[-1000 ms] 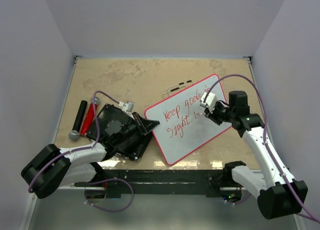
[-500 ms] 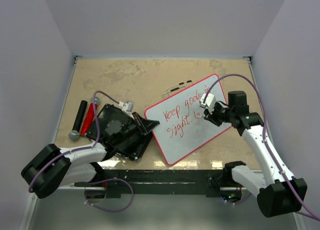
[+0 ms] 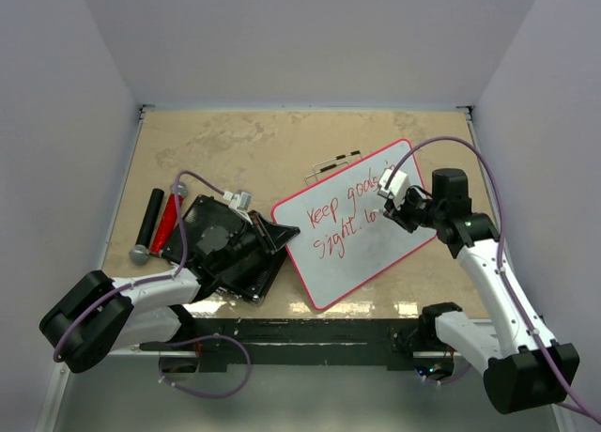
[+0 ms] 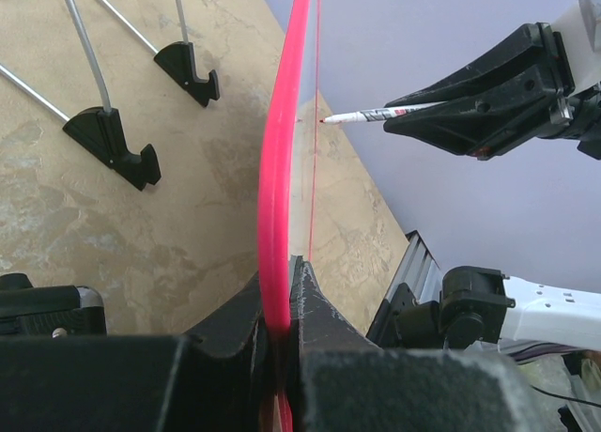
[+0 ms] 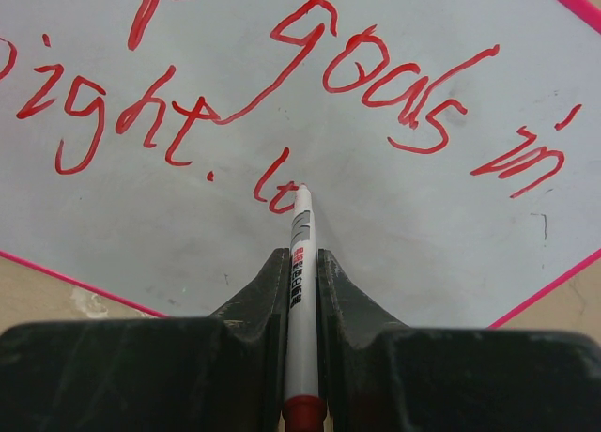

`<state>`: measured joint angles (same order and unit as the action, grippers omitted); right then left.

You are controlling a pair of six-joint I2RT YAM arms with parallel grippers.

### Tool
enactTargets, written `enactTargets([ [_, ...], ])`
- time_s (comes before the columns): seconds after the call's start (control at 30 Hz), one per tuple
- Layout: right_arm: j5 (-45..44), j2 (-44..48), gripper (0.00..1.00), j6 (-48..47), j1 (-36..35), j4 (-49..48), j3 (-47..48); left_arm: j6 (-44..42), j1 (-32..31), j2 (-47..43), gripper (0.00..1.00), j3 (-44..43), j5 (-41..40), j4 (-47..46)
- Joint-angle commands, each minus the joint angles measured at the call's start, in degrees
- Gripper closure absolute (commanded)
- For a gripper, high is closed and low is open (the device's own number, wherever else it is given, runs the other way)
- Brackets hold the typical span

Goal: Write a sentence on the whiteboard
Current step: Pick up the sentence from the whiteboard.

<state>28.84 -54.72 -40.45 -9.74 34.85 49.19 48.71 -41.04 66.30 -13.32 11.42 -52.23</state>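
The whiteboard (image 3: pixel 376 255), white with a thin red rim, lies tilted on the table at centre right. The sentence (image 3: pixel 343 216) in red reads "Keep goals in" above "sight. lo". My right gripper (image 3: pixel 400 207) is shut on a white marker (image 5: pixel 300 263) with a red end. The marker's tip touches the whiteboard (image 5: pixel 441 235) at the end of "lo". My left gripper (image 3: pixel 282 233) is shut on the board's left corner. The red rim (image 4: pixel 280 169) stands edge-on between the jaws of my left gripper (image 4: pixel 280 296). The marker (image 4: pixel 368 116) shows beyond it.
A black ribbed slab (image 3: pixel 225 246) lies under the left arm. A black cylinder (image 3: pixel 148 221) and a red one (image 3: pixel 169 218) lie at the far left. Wire legs with black clips (image 3: pixel 333 163) stick out behind the board, with a black clip (image 4: pixel 115 143) close by. Walls enclose the table.
The right gripper shifted slightly while the marker drew: the second line grew from "sight. l" to "sight. lo". The left gripper and the board have not moved.
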Motion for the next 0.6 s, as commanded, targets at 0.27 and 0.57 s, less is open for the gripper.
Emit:
enactTargets([
  [0.27, -3.6, -0.5, 1.00, 0.3, 0.1, -0.5, 2.0, -6.6, -0.5, 0.1, 1.00, 0.9, 2.3, 4.7],
  [0.57, -3.6, -1.8, 1.00, 0.4, 0.0, -1.6, 1.3, -6.7, -0.4, 0.6, 1.00, 0.2, 2.6, 4.8],
])
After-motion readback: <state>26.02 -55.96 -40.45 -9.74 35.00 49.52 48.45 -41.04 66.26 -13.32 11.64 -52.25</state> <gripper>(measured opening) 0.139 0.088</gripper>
